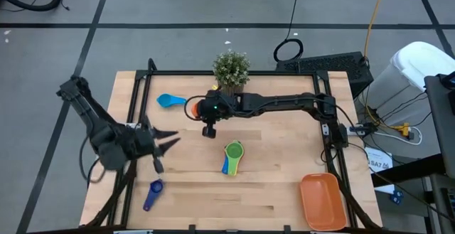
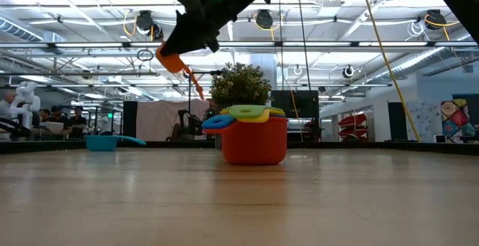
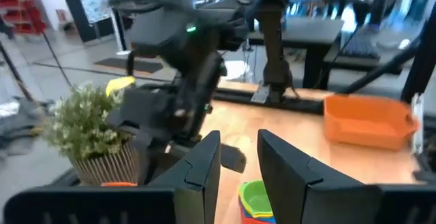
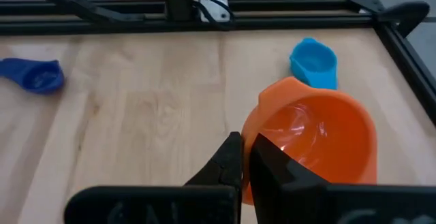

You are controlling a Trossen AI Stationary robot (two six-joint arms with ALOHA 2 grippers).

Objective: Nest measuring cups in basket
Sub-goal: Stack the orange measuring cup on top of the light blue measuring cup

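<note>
Orange measuring cup [image 4: 310,139] | clamped at rim in right gripper [image 4: 243,157], lifted clear of table, bowl tilted | nested stack [image 1: 232,157] (red base, yellow, blue, green on top) at 5 o'clock from gripper, near; right arm nearer | left gripper [image 1: 167,143] spread apart, moving at 9 o'clock of stack | basket [image 1: 323,202] at 4 o'clock.

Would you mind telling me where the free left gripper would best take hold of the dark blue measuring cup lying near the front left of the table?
Probably by its flat handle, coming straight down from above. The dark blue cup lies alone on the table, handle stretched away from the bowl with bare wood on both sides, so open fingers could straddle it. The left gripper is moving nearby, open.
</note>
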